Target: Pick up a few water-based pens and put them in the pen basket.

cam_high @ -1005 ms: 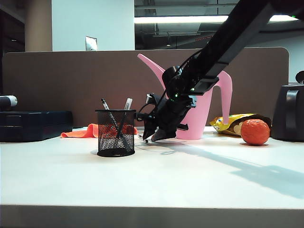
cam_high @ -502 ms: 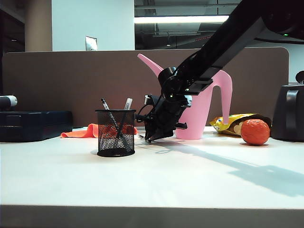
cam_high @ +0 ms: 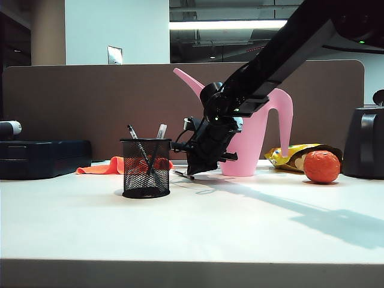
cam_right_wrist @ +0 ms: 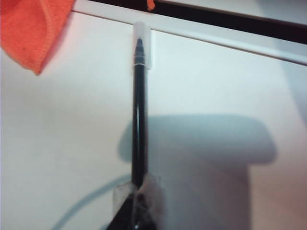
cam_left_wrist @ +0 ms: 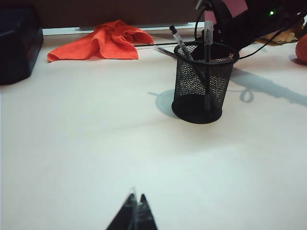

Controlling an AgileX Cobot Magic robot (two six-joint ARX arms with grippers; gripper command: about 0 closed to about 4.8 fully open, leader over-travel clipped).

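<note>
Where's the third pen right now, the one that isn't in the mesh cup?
The third pen is pinched at one end in the right hand, low over the table in the exterior view, between the mesh cup and the pink watering can.

My right arm (cam_high: pixel 282 51) is all black, a long boxy beam ending in a rounded joint housing. Thin black cables loop around the wrist, and I see a small green light glowing near the joint. The right gripper (cam_right_wrist: pixel 138 211) has dark fingers with pale, translucent pads at the tips. The left gripper (cam_left_wrist: pixel 134 218) shows only two slim, dark, pointed fingertips.
</note>
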